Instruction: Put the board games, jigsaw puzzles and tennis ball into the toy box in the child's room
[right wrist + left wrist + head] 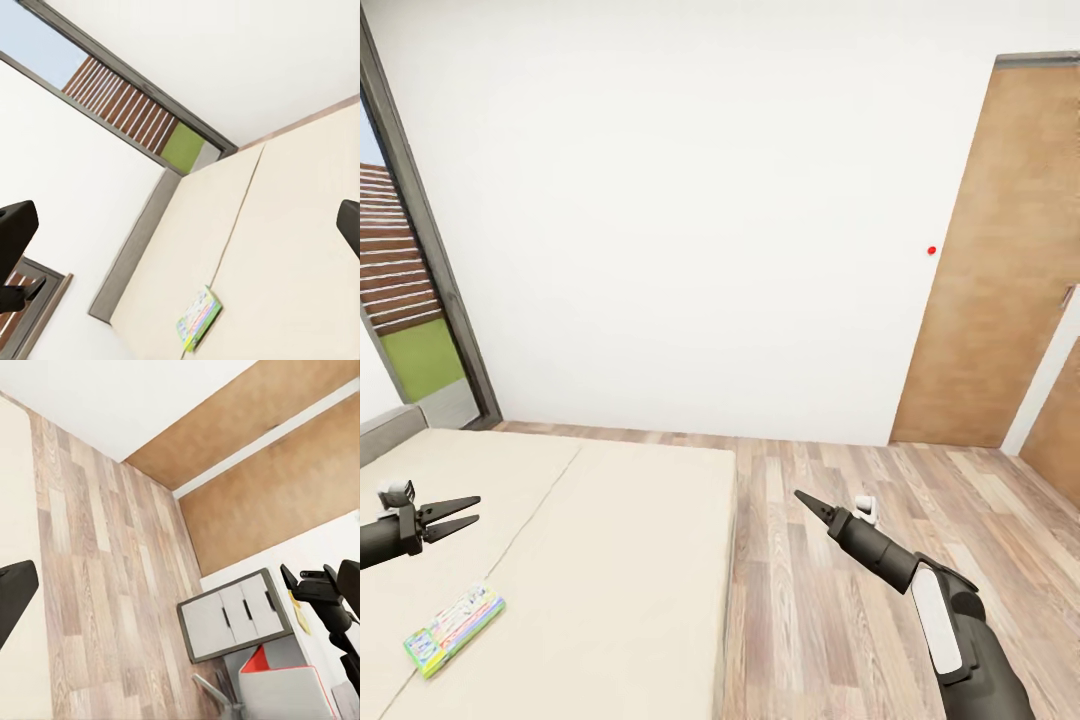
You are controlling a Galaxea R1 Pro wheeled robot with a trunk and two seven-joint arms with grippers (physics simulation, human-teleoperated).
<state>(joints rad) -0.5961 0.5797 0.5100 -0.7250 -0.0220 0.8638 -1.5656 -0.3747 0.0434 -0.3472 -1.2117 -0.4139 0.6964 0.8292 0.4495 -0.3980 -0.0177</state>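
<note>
A flat board game point(455, 628) with a busy pastel cover lies on the beige mattress of the bed point(600, 560), near its front left. My left gripper point(464, 513) hovers open over the bed, a little beyond the box and apart from it, empty. Off the bed's right side, my right gripper point(807, 503) hangs over the wood floor. Its fingers point(15, 232) stand wide apart in the right wrist view, with nothing between them. That view looks across the bed point(292, 225) at the board game point(199, 319) and the grey headboard point(135, 255).
Wood-plank floor point(840, 570) runs to the right of the bed up to a white wall with a red button point(931, 250). A brown door point(1000, 270) stands at the right, a grey-framed window point(420, 260) at the left. A white three-drawer unit point(232, 619) is seen from the left wrist.
</note>
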